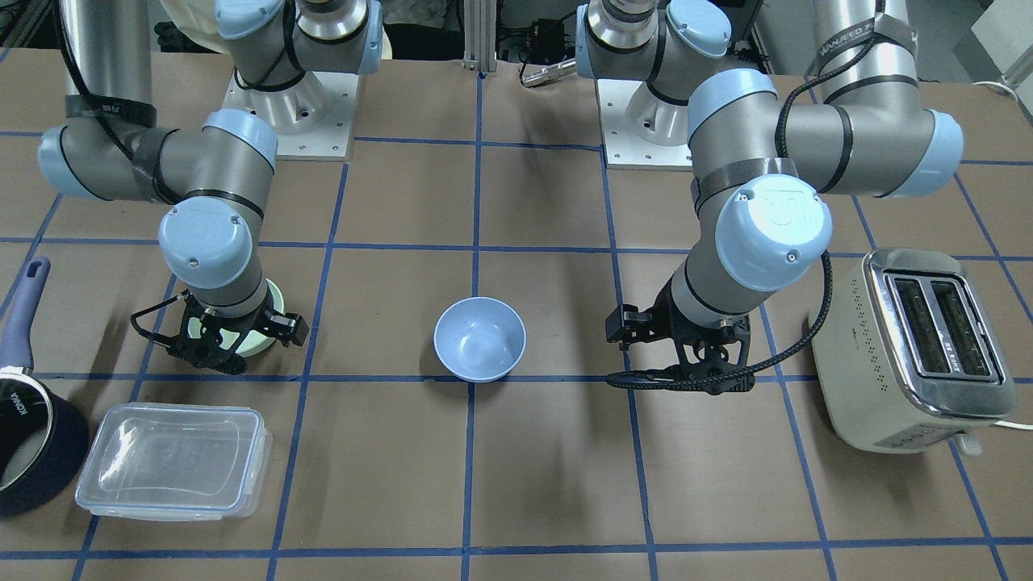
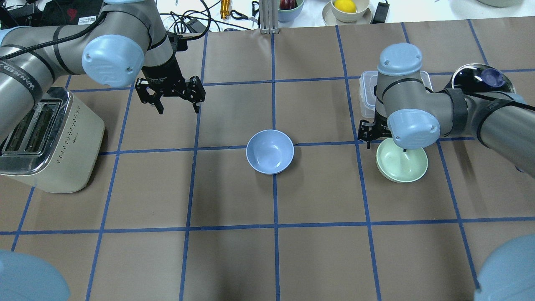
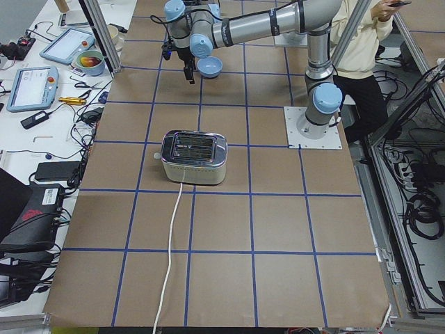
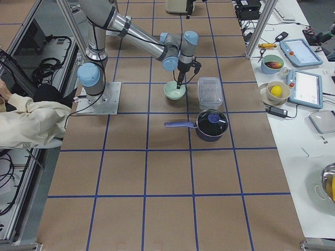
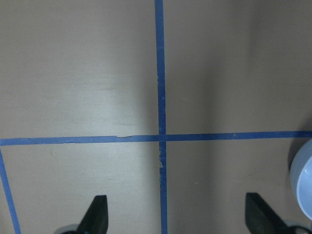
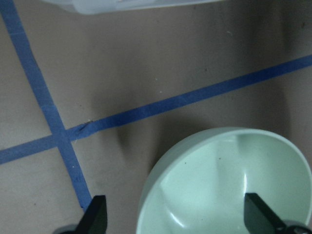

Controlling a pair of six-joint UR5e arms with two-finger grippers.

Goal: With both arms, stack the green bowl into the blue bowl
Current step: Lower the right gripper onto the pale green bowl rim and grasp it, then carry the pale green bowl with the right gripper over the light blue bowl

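A toaster [image 2: 46, 138] is seen at the robot's left end of the table [image 2: 234, 259], near the left arm. At the opposite end, a clear plastic container [image 1: 173, 460] and a dark saucepan [image 1: 32, 452] with a long handle are placed side by side, on the far side of the green bowl [image 2: 402, 161] from the robot's bases. The container is near that bowl but apart from it. The blue bowl [image 2: 270, 151] is set upright near the middle of the table, on a crossing of blue tape lines, and is well apart from the green bowl, which is set upright on the robot's right.

The left gripper [image 2: 178, 109] is held above bare table between the toaster and the blue bowl, pointing down. Its fingers [image 5: 97, 217] are spread wide and nothing is held or touched; only the blue bowl's rim is caught at the edge of the left wrist view.

The right gripper [image 6: 178, 219] is held directly over the green bowl's rim, pointing down. Its fingers [image 6: 256, 214] are spread apart, one shown over the bowl's inside and the other outside over the table, so the rim is straddled. Whether the bowl is touched cannot be told.
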